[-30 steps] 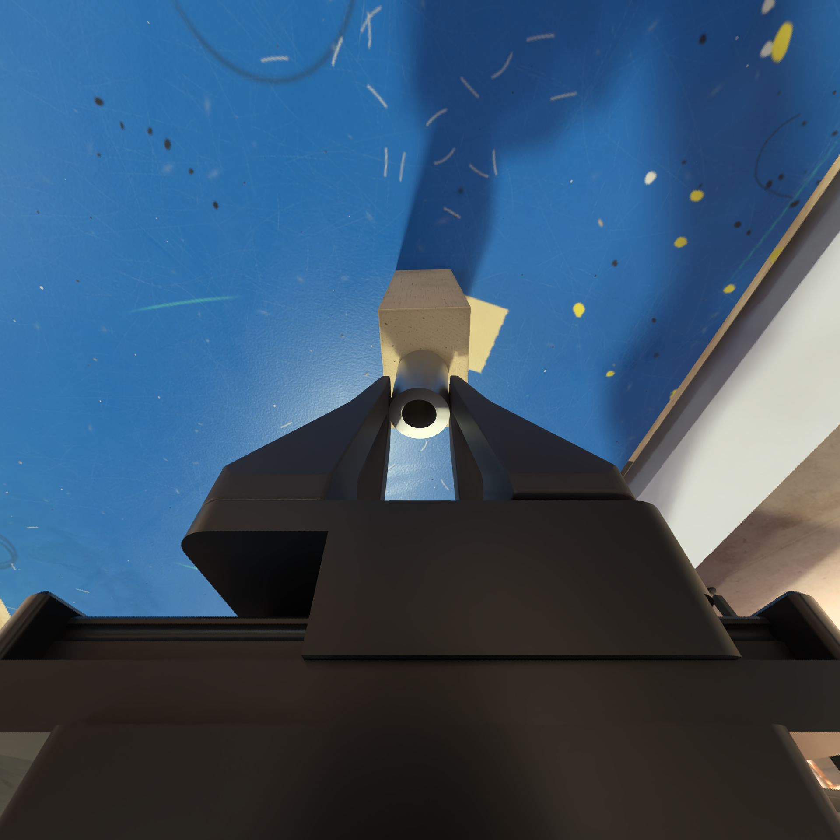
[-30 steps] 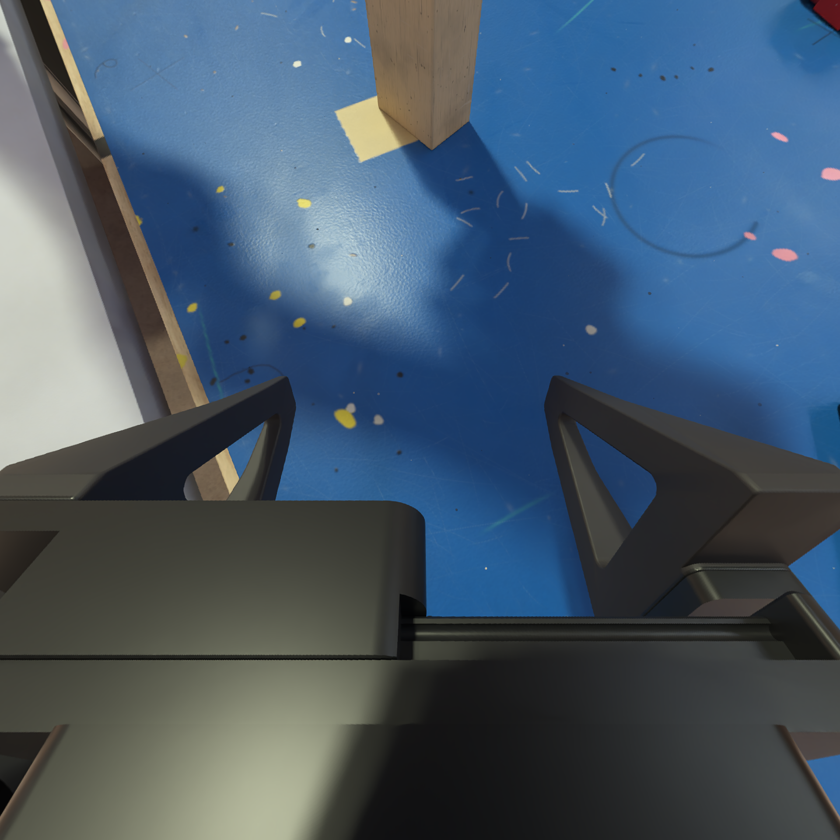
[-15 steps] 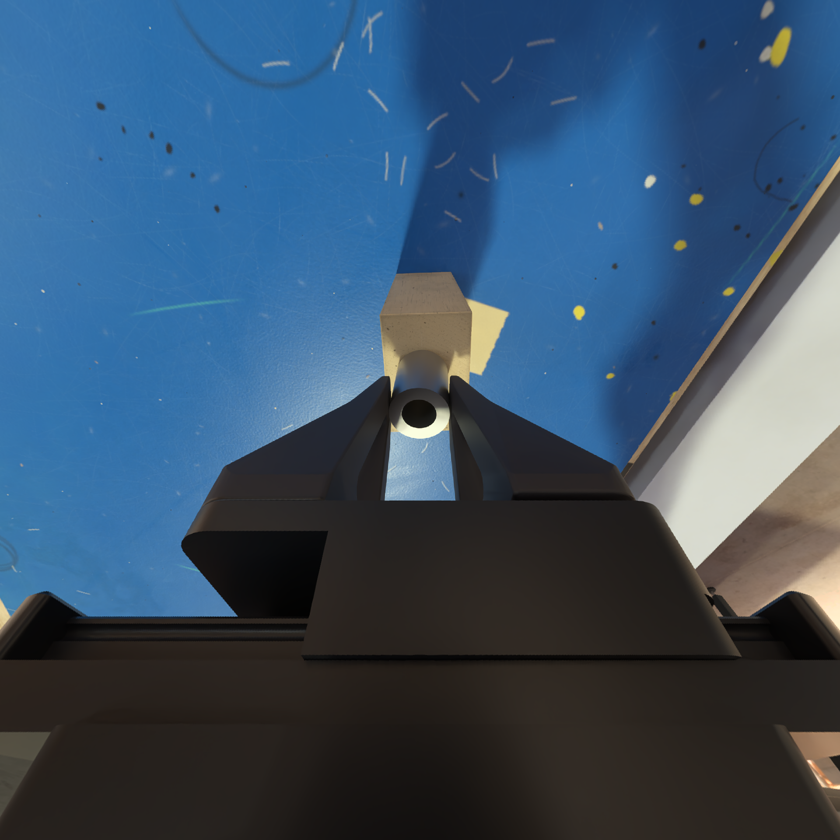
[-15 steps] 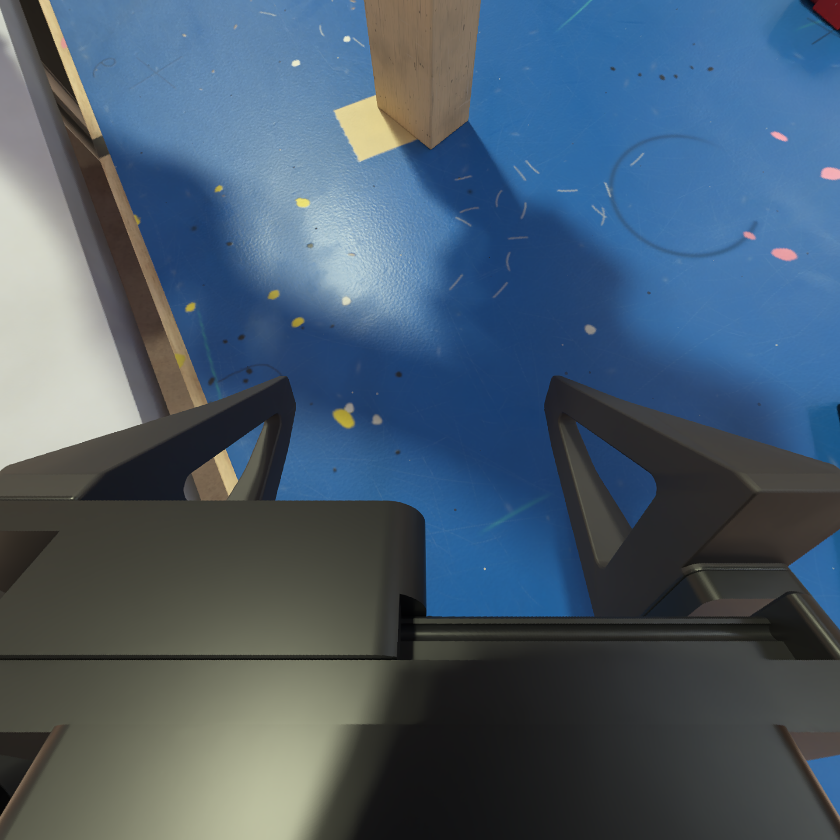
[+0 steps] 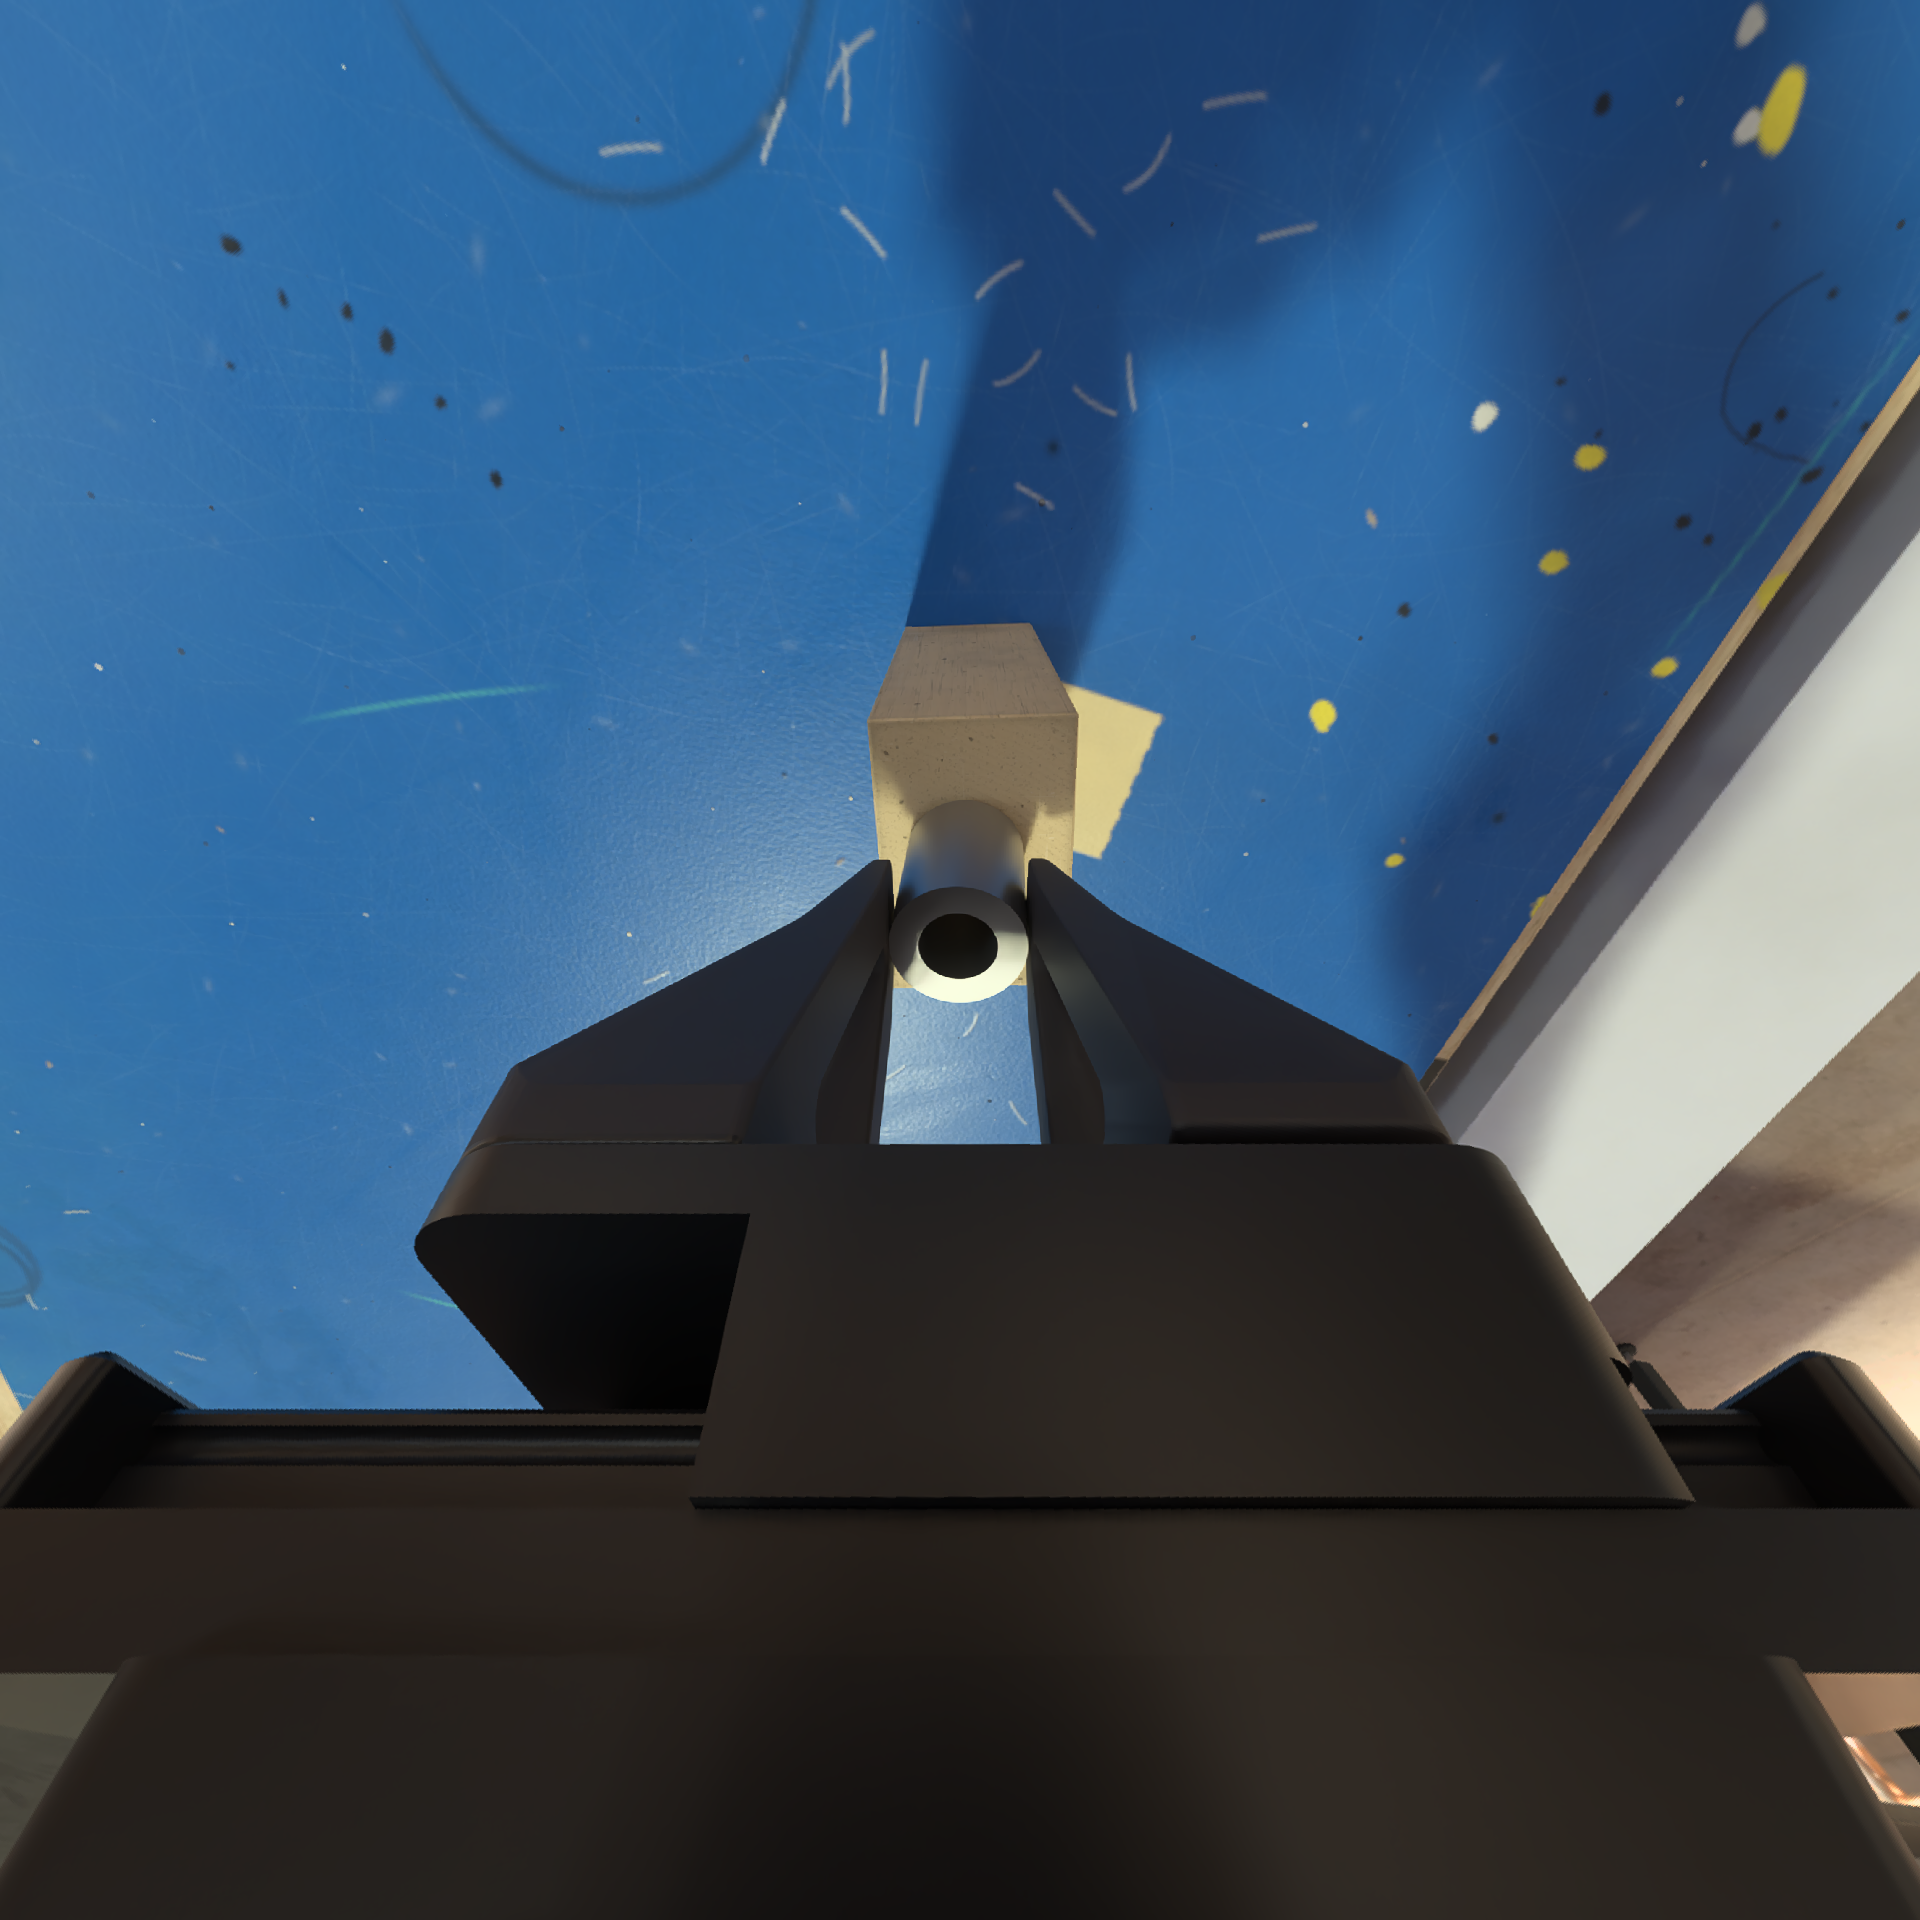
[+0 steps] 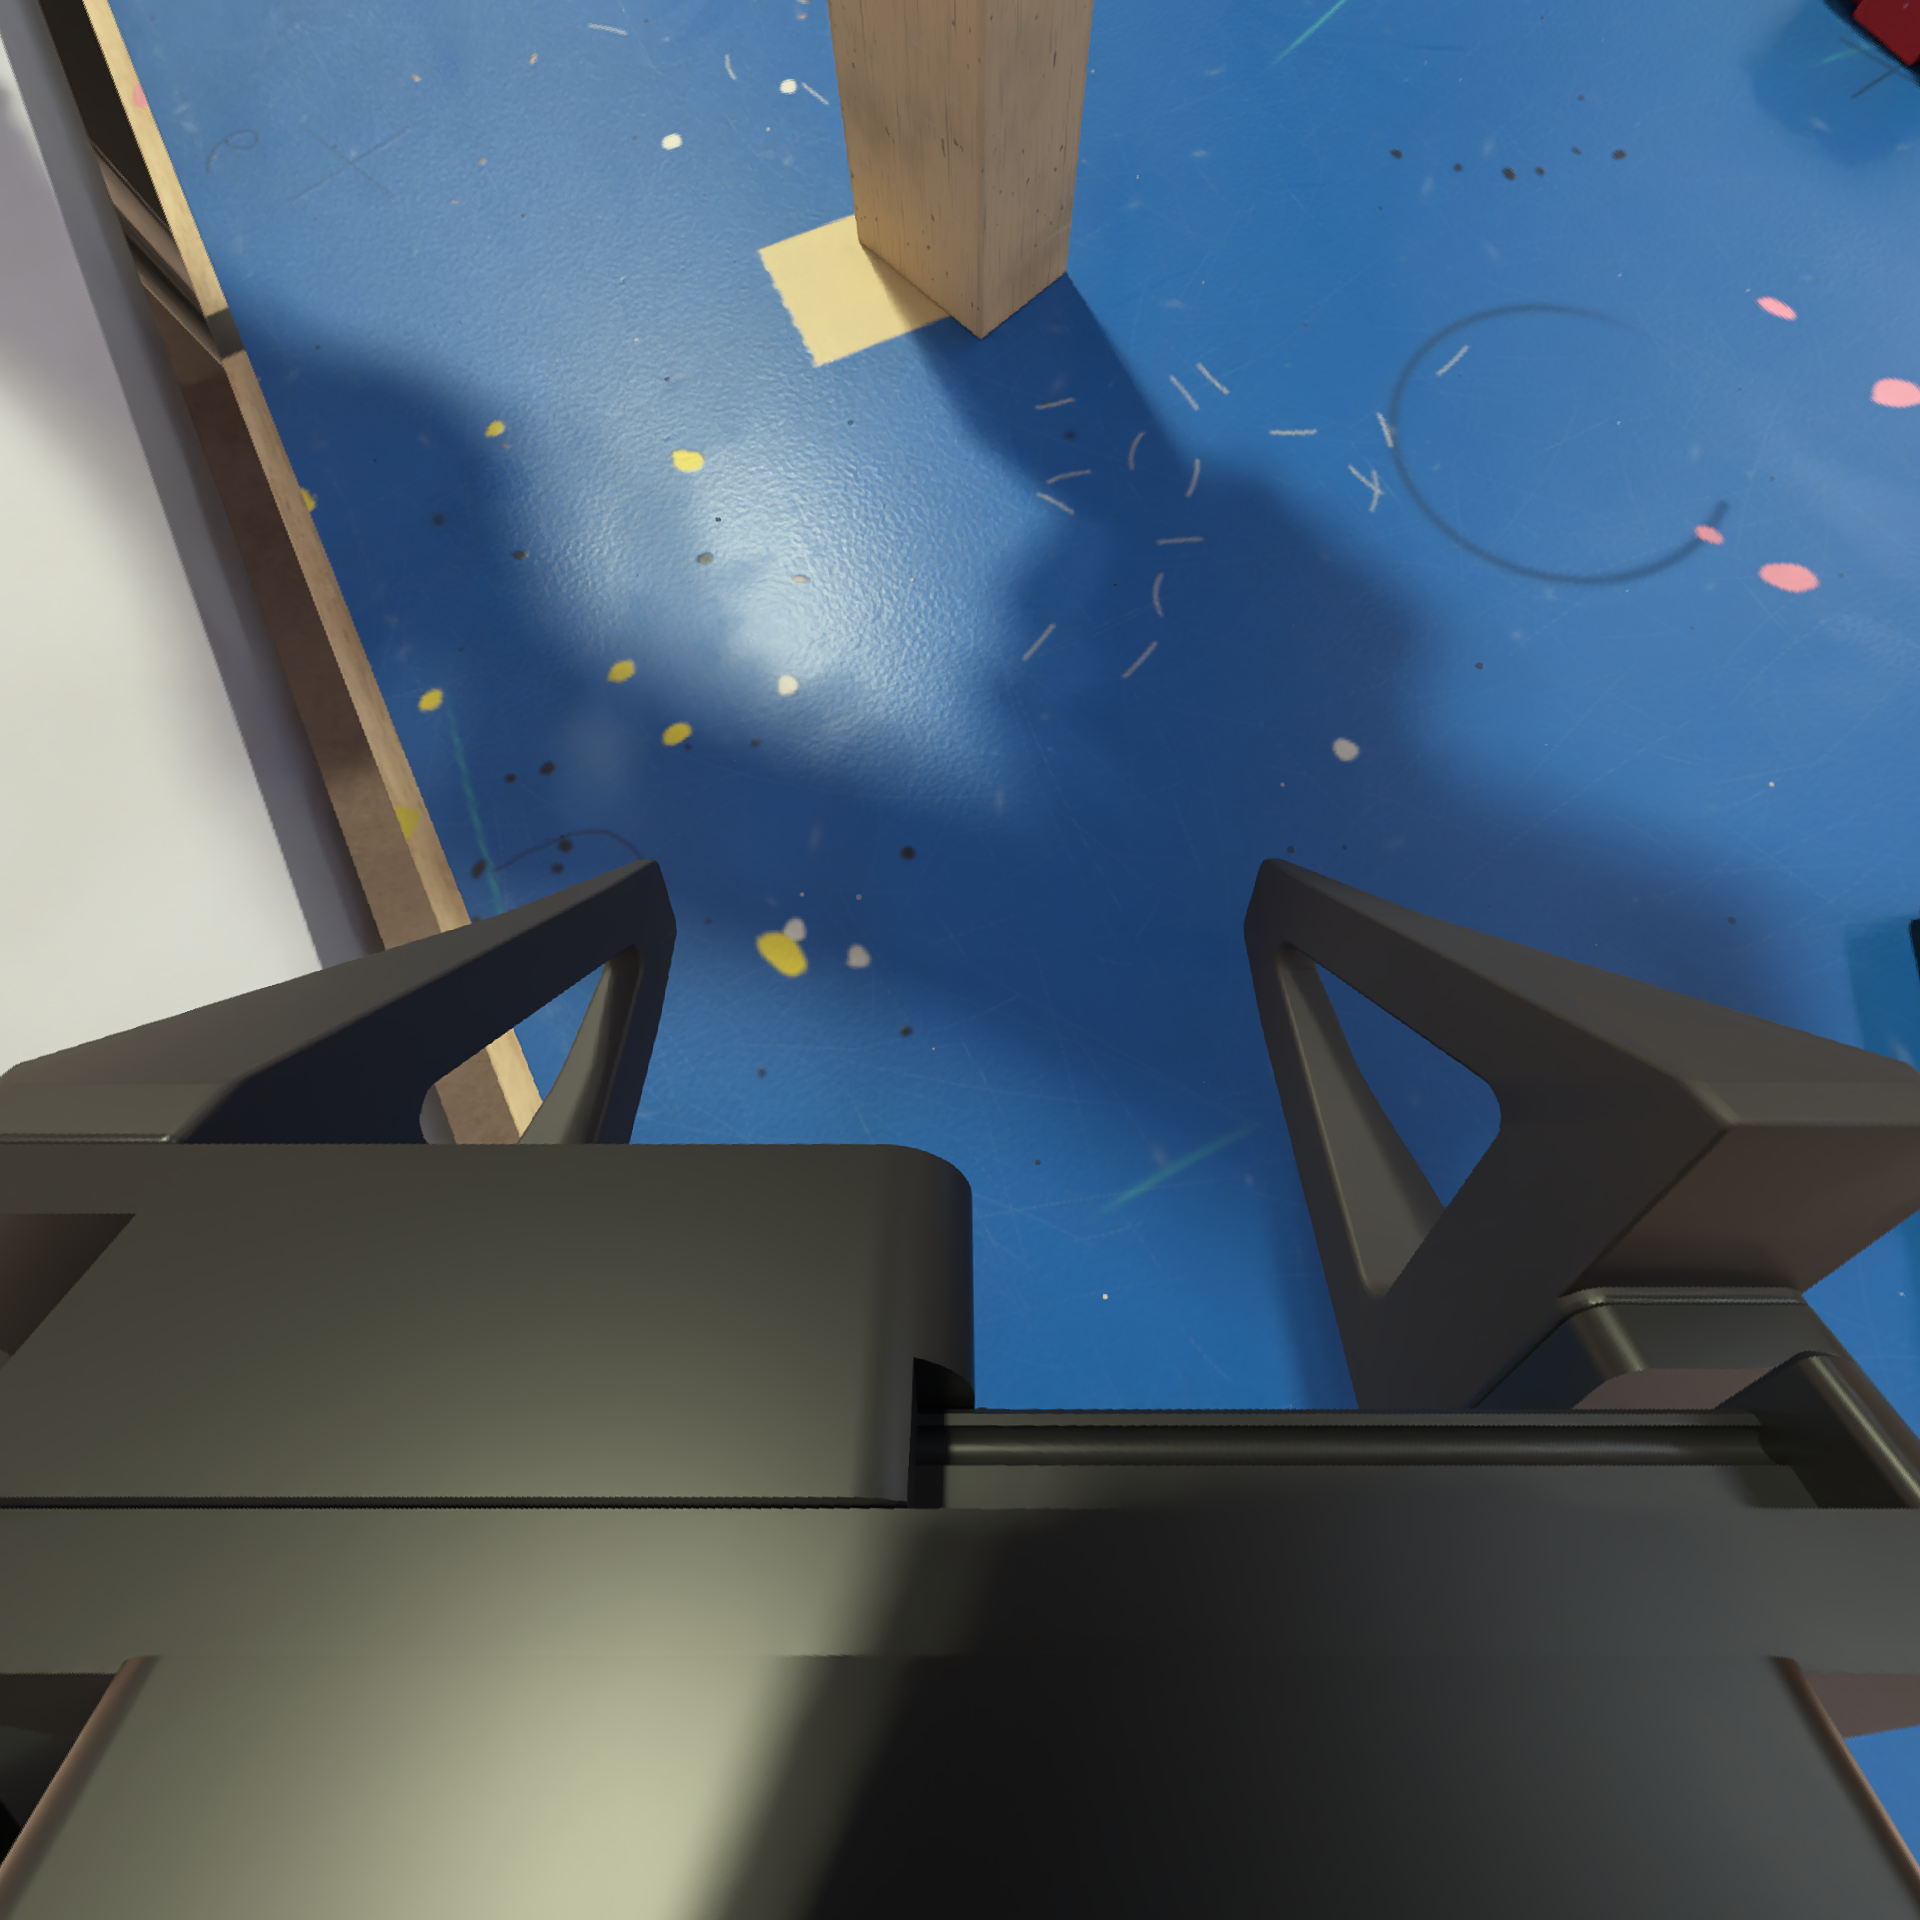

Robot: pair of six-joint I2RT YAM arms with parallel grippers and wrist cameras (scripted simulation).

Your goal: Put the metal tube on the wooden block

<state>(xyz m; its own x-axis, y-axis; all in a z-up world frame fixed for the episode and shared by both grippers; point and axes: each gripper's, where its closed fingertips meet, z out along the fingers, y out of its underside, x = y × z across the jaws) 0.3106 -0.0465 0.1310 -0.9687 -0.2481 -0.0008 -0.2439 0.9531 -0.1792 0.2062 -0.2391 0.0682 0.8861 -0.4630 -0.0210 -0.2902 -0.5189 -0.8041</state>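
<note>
In the left wrist view my left gripper [image 5: 958,883] is shut on the metal tube [image 5: 961,904], a short silver tube held upright with its open end toward the camera. Its lower end meets the top face of the wooden block [image 5: 971,727], a tall pale block standing upright on the blue table. Whether the tube rests on the block or hangs just above it I cannot tell. In the right wrist view the wooden block [image 6: 961,156] stands at the top centre, its top cut off. My right gripper [image 6: 961,894] is open and empty, well short of the block.
A yellow paper patch [image 6: 831,291] lies on the blue table [image 6: 1039,779] beside the block's base, also in the left wrist view [image 5: 1112,769]. The table's wooden edge [image 6: 312,644] runs along the left; a red object [image 6: 1891,16] shows at the top right corner.
The left gripper with the tube has sunk very slightly toward the block. The right gripper has not moved.
</note>
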